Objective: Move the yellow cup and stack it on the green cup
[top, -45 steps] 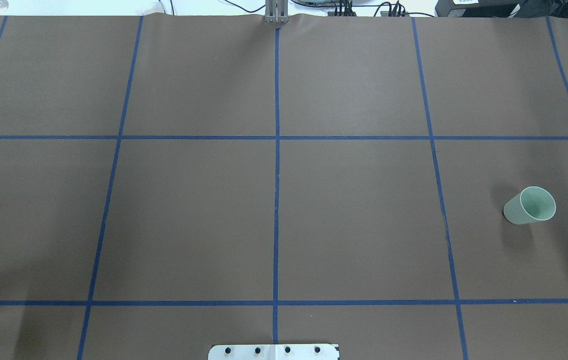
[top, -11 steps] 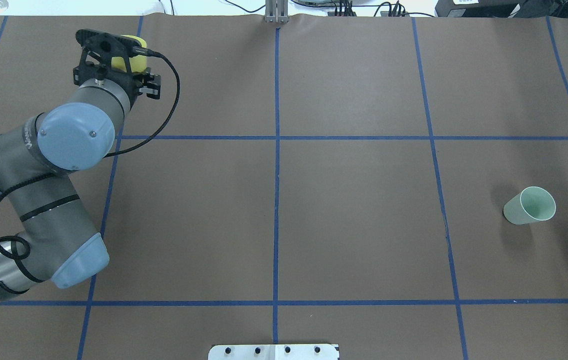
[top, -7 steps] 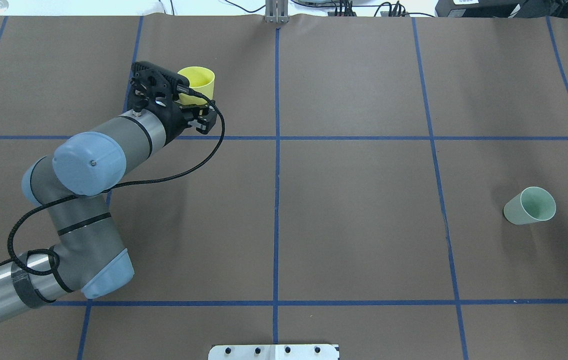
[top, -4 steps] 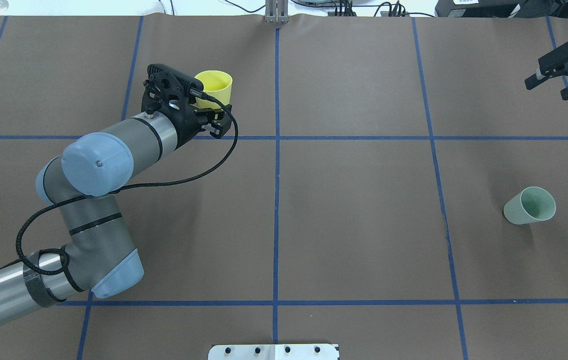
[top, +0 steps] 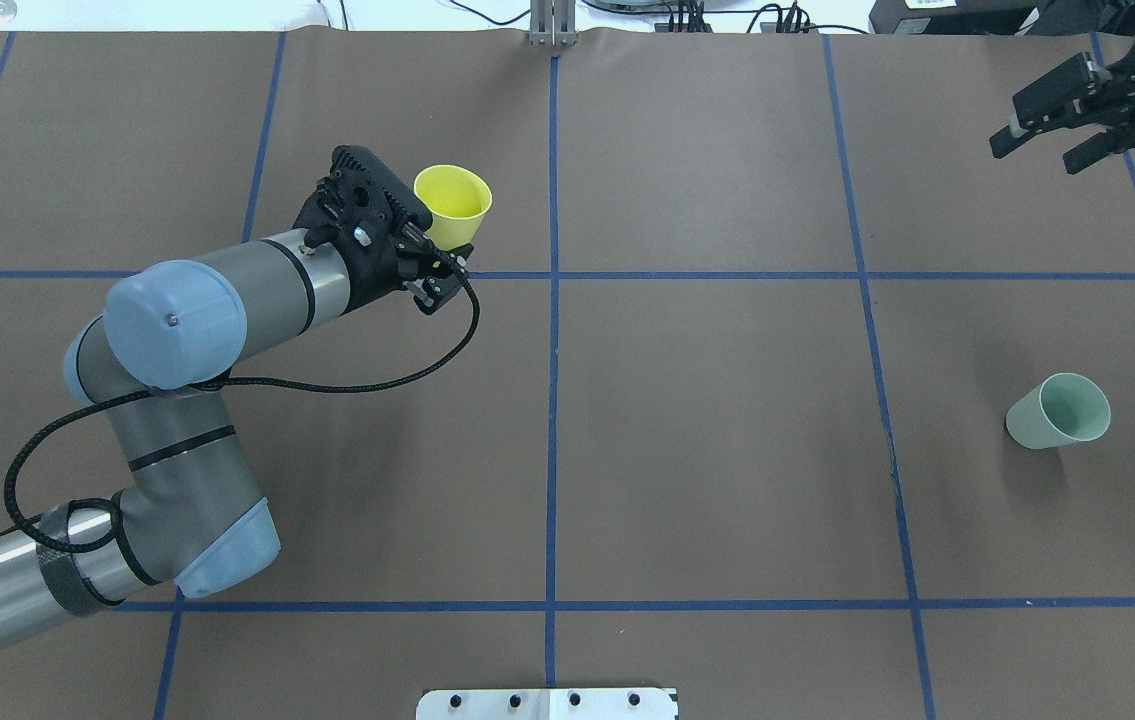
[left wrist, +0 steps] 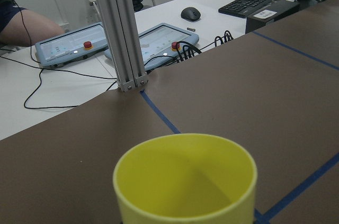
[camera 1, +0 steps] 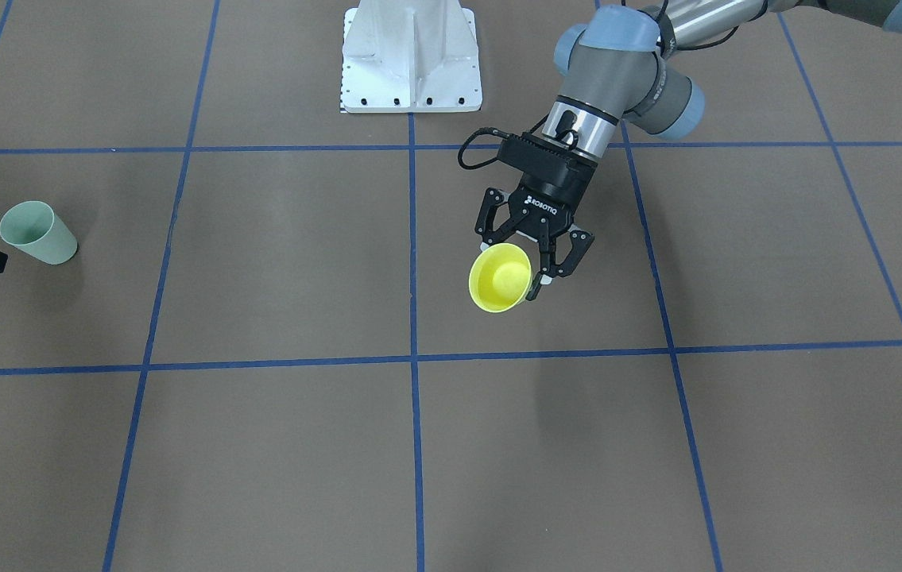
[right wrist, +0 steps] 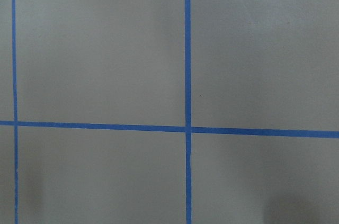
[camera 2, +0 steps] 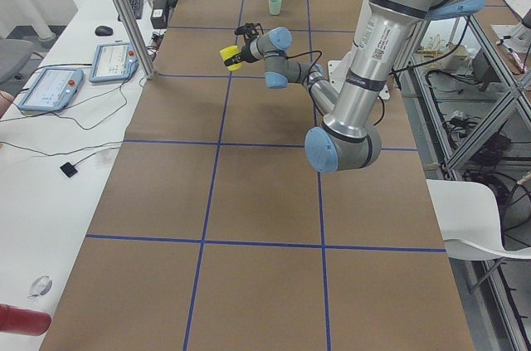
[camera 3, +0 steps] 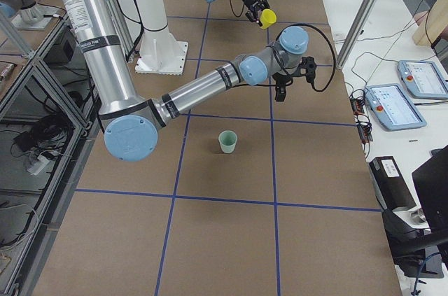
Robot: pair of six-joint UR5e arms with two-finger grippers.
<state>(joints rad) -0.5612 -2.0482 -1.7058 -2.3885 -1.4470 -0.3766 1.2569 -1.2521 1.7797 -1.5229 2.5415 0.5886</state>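
The yellow cup (top: pixel 454 200) is held off the table by my left gripper (top: pixel 439 258), which is shut on its wall, left of the centre line in the far half. It also shows in the front view (camera 1: pixel 501 278) under that gripper (camera 1: pixel 528 274), and fills the bottom of the left wrist view (left wrist: pixel 185 181). The green cup (top: pixel 1060 412) stands upright and alone at the right side, also seen in the front view (camera 1: pixel 36 233). My right gripper (top: pixel 1034 157) is open and empty at the far right, well beyond the green cup.
The brown table cover carries a blue tape grid. A white base plate (camera 1: pixel 409 56) sits at the robot's side. An aluminium post (top: pixel 553 25) stands at the far edge, with pendants and cables on the white bench beyond.
My left arm has carried the yellow cup rightwards and nearer the centre line. My right gripper has come in from the right edge and moved left. The green cup has not moved.
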